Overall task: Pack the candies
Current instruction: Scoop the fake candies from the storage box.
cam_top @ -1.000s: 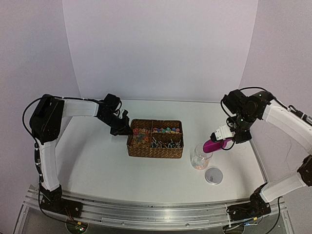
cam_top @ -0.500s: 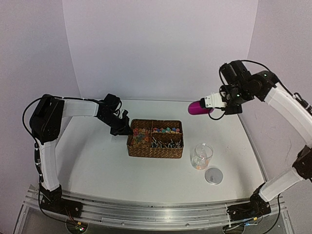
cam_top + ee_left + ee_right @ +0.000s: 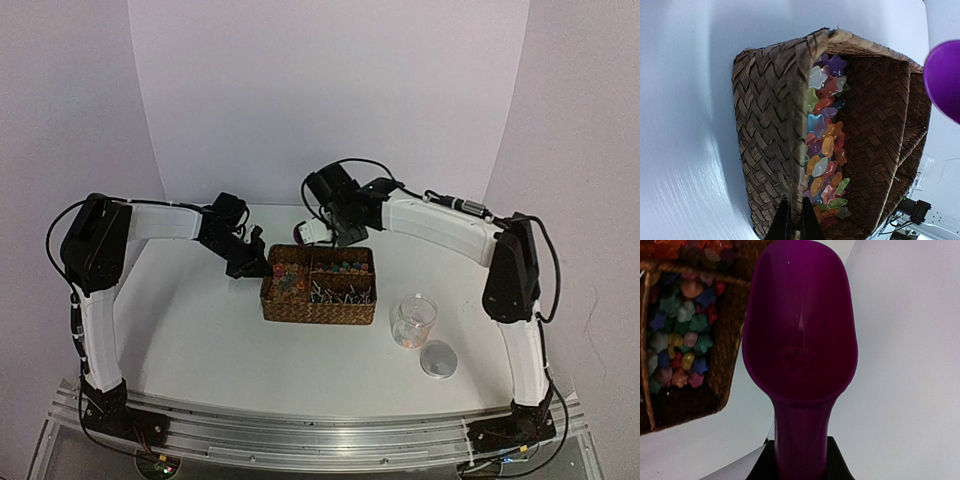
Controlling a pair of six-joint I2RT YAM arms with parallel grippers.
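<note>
I've got the left fingers [image 3: 785, 226] almost closed, pinching the left end wall of the wicker basket [image 3: 320, 305] right at its rim. The right fingers [image 3: 767, 467] are clamped on the handle of the magenta scoop [image 3: 800, 340]. Its bowl hovers over the counter [image 3: 200, 330] just behind the basket's far-left corner. The candies [image 3: 340, 268] sit in the basket: reddish-orange in the left section, mixed colours back right, silvery-dark front right. A glass jar [image 3: 413, 320] stands near the basket's right end, with a round lid [image 3: 438, 360] just in front of it. I see open counter left of and in front of the basket, and only a narrow gap between basket and jar.
</note>
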